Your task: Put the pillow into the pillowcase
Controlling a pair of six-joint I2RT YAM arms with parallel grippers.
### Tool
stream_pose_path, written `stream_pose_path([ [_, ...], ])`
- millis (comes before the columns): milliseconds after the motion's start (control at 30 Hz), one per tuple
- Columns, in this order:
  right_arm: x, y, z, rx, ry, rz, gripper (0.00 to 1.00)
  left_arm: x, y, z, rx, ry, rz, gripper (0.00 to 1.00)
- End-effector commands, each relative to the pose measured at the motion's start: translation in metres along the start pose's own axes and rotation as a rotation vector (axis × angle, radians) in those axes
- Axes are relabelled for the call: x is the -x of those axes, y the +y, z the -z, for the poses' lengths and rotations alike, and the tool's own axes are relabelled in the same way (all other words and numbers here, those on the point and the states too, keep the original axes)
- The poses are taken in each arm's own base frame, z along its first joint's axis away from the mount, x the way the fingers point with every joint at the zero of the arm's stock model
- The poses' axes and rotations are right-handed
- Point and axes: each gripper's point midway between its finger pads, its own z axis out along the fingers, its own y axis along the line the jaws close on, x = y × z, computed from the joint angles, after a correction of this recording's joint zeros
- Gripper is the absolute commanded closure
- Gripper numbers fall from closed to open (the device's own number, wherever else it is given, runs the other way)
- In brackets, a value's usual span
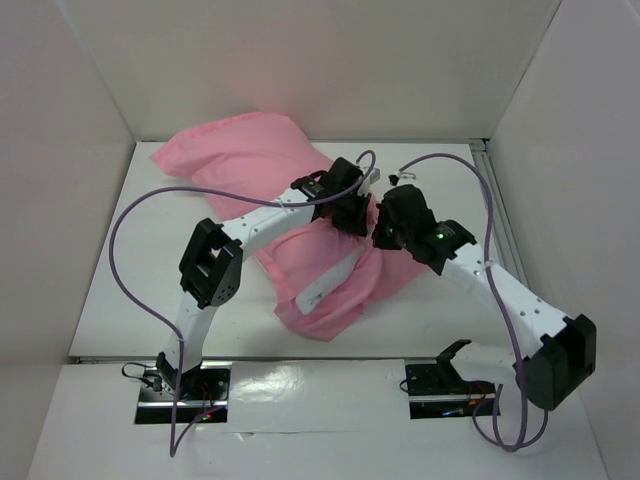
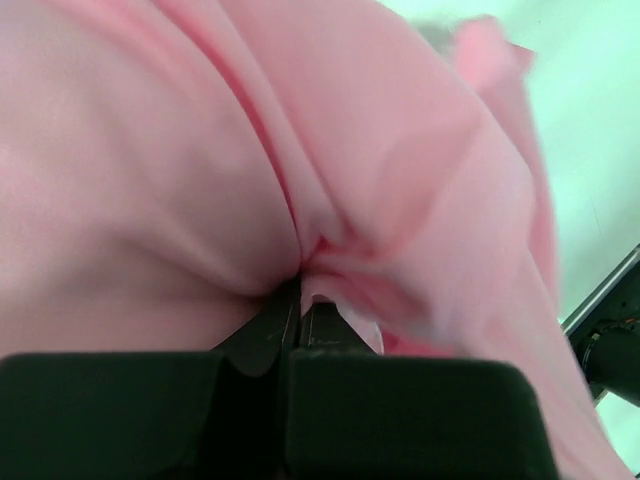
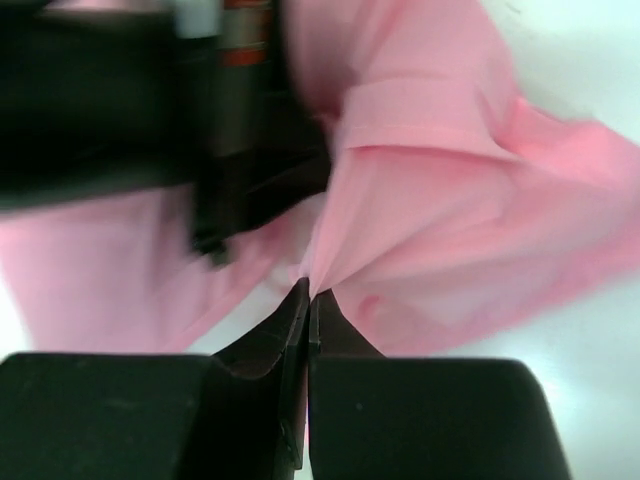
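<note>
The pink pillowcase (image 1: 250, 160) lies bulging across the middle of the white table, from the far left down to the near centre. A strip of the white pillow shows bare between the pink folds; the rest may be inside the bulge, but I cannot tell. My left gripper (image 1: 352, 212) is shut on a fold of the pillowcase (image 2: 330, 200). My right gripper (image 1: 381, 233) is shut on another pinch of the pillowcase (image 3: 440, 220), right beside the left one. The two grippers hold the fabric bunched up at the centre right. The left gripper's black body shows blurred in the right wrist view (image 3: 150, 110).
White walls enclose the table on the left, back and right. Purple cables (image 1: 130, 250) loop over both arms. A metal rail (image 1: 495, 200) runs along the table's right edge. The arm bases (image 1: 185, 385) stand at the near edge.
</note>
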Motion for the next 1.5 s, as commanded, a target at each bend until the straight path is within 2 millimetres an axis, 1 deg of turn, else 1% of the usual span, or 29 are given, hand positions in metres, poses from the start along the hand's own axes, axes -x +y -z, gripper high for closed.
stream_pose_path([
  [0, 0.058, 0.053, 0.061, 0.327, -0.213, 0.056, 1.00, -0.024, 0.031, -0.010, 0.083, 0.105, 0.029, 1.00],
  [67, 0.069, 0.071, 0.078, 0.440, -0.275, 0.069, 1.00, -0.024, 0.037, -0.019, 0.101, 0.108, 0.031, 1.00],
  [167, 0.081, 0.078, 0.087, 0.490, -0.345, 0.052, 1.00, -0.026, 0.040, -0.021, 0.089, 0.120, 0.032, 1.00],
  [200, 0.082, 0.074, 0.082, 0.470, -0.348, 0.034, 1.00, -0.027, 0.038, -0.021, 0.080, 0.123, 0.033, 1.00],
  [233, 0.077, 0.074, 0.069, 0.454, -0.317, 0.037, 1.00, -0.027, 0.038, -0.021, 0.080, 0.123, 0.033, 1.00],
  [367, 0.043, 0.045, 0.000, 0.281, -0.159, 0.022, 1.00, -0.017, 0.024, -0.001, 0.045, 0.092, 0.044, 1.00],
  [433, 0.027, 0.034, -0.016, 0.245, -0.107, 0.009, 1.00, -0.003, 0.019, 0.021, 0.038, 0.050, 0.051, 1.00],
  [533, 0.024, 0.024, -0.024, 0.220, -0.113, -0.018, 1.00, 0.007, 0.009, 0.045, 0.008, 0.036, 0.067, 0.99],
  [633, 0.019, 0.014, -0.029, 0.184, -0.107, -0.024, 1.00, 0.024, -0.005, 0.072, -0.081, 0.014, 0.074, 0.81],
  [667, 0.016, 0.012, -0.028, 0.184, -0.105, -0.024, 1.00, 0.031, -0.001, 0.076, -0.091, 0.005, 0.076, 0.69],
  [700, 0.017, 0.011, -0.029, 0.175, -0.109, -0.024, 1.00, 0.044, -0.013, 0.089, -0.118, -0.008, 0.068, 0.61],
  [733, 0.013, 0.006, -0.031, 0.162, -0.100, -0.029, 1.00, 0.051, -0.010, 0.096, -0.127, -0.014, 0.069, 0.54],
  [767, 0.014, 0.006, -0.030, 0.168, -0.111, -0.030, 1.00, 0.055, -0.011, 0.101, -0.142, -0.014, 0.062, 0.47],
  [800, 0.014, 0.006, -0.030, 0.168, -0.111, -0.030, 1.00, 0.059, -0.010, 0.106, -0.154, -0.014, 0.070, 0.31],
  [833, 0.012, 0.001, -0.032, 0.157, -0.106, -0.035, 1.00, 0.058, -0.019, 0.114, -0.202, -0.003, 0.035, 0.23],
  [933, 0.011, 0.003, -0.035, 0.166, -0.103, -0.034, 1.00, 0.048, -0.027, 0.138, -0.218, 0.015, -0.002, 0.04],
  [967, 0.011, 0.004, -0.037, 0.166, -0.103, -0.034, 1.00, 0.045, -0.024, 0.144, -0.195, 0.008, -0.014, 0.04],
  [1033, 0.020, 0.004, -0.036, 0.168, -0.123, -0.042, 1.00, 0.027, 0.003, 0.146, -0.047, 0.021, 0.007, 0.04],
  [1067, 0.025, 0.006, -0.036, 0.171, -0.131, -0.033, 1.00, 0.026, 0.001, 0.170, 0.001, -0.027, -0.026, 0.04],
  [1100, 0.031, 0.005, -0.035, 0.169, -0.143, -0.040, 1.00, 0.009, 0.030, 0.169, 0.164, -0.015, -0.018, 0.04],
  [1133, 0.036, 0.007, -0.033, 0.174, -0.154, -0.041, 1.00, 0.002, 0.040, 0.177, 0.245, -0.024, -0.028, 0.04],
  [1167, 0.046, 0.007, -0.030, 0.175, -0.176, -0.035, 1.00, -0.004, 0.040, 0.199, 0.292, -0.058, -0.036, 0.04],
  [1233, 0.050, 0.011, -0.032, 0.186, -0.175, -0.021, 1.00, -0.027, 0.041, 0.203, 0.331, -0.036, -0.043, 0.04],
  [1267, 0.061, 0.009, -0.029, 0.184, -0.200, -0.004, 1.00, -0.047, 0.044, 0.198, 0.339, 0.009, -0.029, 0.04],
  [1300, 0.061, 0.006, -0.036, 0.169, -0.188, -0.009, 1.00, -0.057, 0.037, 0.200, 0.330, 0.026, -0.032, 0.02],
  [1333, 0.064, 0.002, -0.039, 0.159, -0.189, 0.000, 1.00, -0.069, 0.040, 0.196, 0.358, 0.056, -0.029, 0.01],
  [1367, 0.073, -0.004, -0.040, 0.143, -0.203, -0.002, 1.00, -0.073, 0.036, 0.196, 0.364, 0.063, -0.023, 0.01],
  [1400, 0.069, -0.008, -0.049, 0.134, -0.177, -0.006, 1.00, -0.080, 0.028, 0.192, 0.358, 0.076, -0.041, 0.01],
  [1467, 0.081, -0.011, -0.054, 0.150, -0.185, -0.013, 1.00, -0.091, 0.020, 0.187, 0.376, 0.106, -0.047, 0.01],
])
